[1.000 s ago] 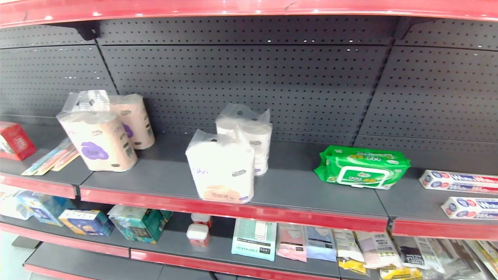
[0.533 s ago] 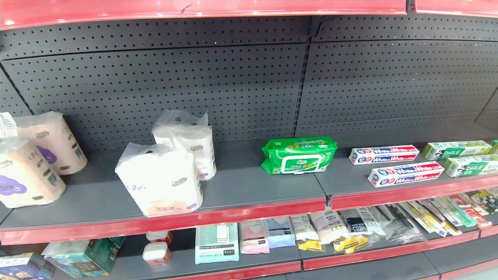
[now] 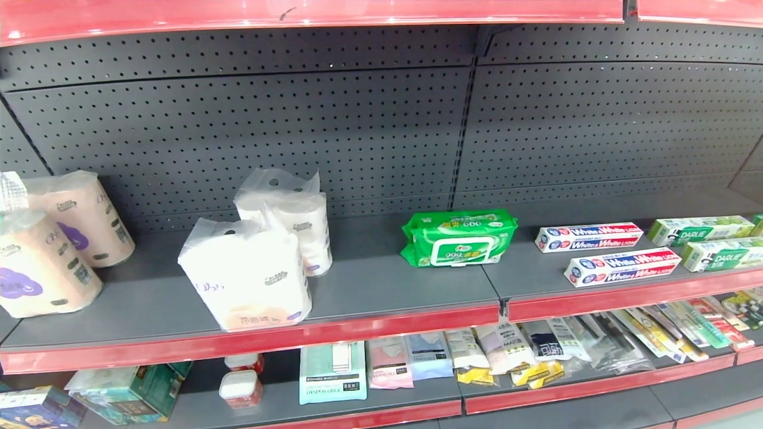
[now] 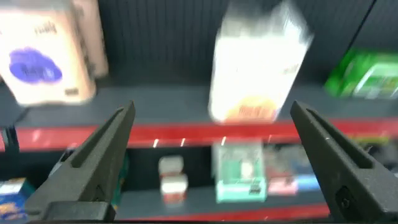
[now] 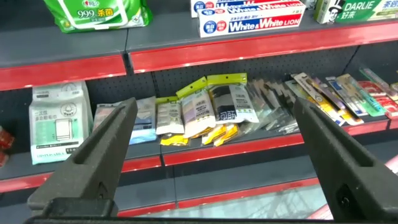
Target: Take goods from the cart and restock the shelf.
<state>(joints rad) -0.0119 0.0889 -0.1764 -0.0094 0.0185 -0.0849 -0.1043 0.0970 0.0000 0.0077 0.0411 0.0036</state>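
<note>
Two pincers of mine, both spread, empty. Left gripper (image 4: pixel 211 107): white plastic-wrapped roll pack (image 4: pixel 255 68) straight ahead on grey red-lipped shelf (image 3: pixel 381 286). Right gripper (image 5: pixel 214 99): nearer green wipes pack (image 5: pixel 96 15).

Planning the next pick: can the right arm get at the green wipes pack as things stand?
Probably yes: the green wipes pack lies alone, bare shelf around it, and the right gripper is open, empty.

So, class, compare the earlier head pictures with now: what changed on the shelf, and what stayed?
Only the camera moved: the head view swung right, so everything slid left in the picture. The white roll pack, green wipes pack and toothpaste boxes lie where they were. Nothing was taken or let go; the left gripper and right gripper are open and empty.
</note>
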